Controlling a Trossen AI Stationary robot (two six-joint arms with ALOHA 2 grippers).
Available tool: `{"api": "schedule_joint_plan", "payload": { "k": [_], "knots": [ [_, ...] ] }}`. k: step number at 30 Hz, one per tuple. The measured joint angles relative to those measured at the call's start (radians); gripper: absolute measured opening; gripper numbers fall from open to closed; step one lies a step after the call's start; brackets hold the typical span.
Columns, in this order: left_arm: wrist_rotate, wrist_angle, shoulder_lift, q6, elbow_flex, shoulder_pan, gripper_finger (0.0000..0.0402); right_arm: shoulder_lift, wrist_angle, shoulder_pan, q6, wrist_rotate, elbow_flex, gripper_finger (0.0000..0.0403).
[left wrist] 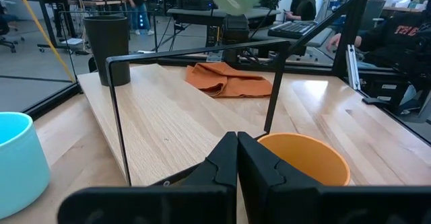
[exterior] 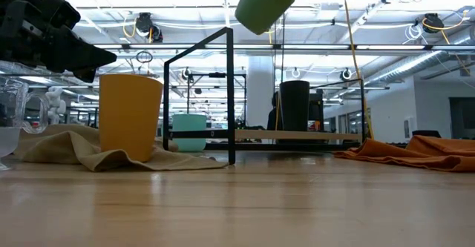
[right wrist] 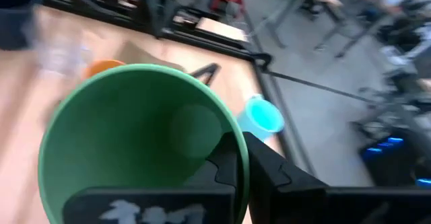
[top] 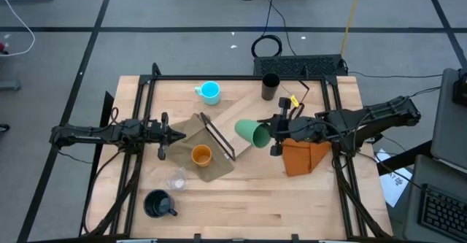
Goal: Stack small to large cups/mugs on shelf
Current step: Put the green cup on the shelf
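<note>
Green cup [top: 252,133] is hanging tipped on its side in the air near the middle of the tabletop [top: 255,214], its mouth pointing toward 4 o'clock in the high view, with the right gripper [top: 277,134] pinching its rim between closed fingers. Below it the shelf [top: 248,112] is lying flat, its black frame [top: 219,137] at the 8 o'clock end. The black tumbler [top: 270,87] is standing on the shelf at its 1 o'clock corner. The orange cup [top: 201,155] is sitting upright on the olive cloth [top: 211,166], just beside the frame. The left gripper [top: 175,133] is hovering at 9 o'clock of the frame, its fingers closed on nothing. The cyan mug [top: 209,91] is standing at 11 o'clock, the dark mug [top: 158,203] at 7 o'clock, the clear cup [top: 176,180] between it and the orange cup.
</note>
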State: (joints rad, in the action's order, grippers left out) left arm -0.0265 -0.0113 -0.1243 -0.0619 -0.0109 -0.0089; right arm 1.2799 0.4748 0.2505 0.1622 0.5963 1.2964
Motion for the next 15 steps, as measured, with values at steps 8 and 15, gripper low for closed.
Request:
{"api": "schedule_joint_plan", "payload": {
  "k": [8,15],
  "knots": [
    [0.000,0.000,0.000,0.004,0.000,0.000,0.0010,0.050,-0.032,0.047,0.116,0.325,0.000,0.0000],
    [0.001,0.000,0.000,-0.004,0.000,0.000,0.0010,0.096,-0.125,0.067,0.261,0.477,0.000,0.0000]
  ]
}}
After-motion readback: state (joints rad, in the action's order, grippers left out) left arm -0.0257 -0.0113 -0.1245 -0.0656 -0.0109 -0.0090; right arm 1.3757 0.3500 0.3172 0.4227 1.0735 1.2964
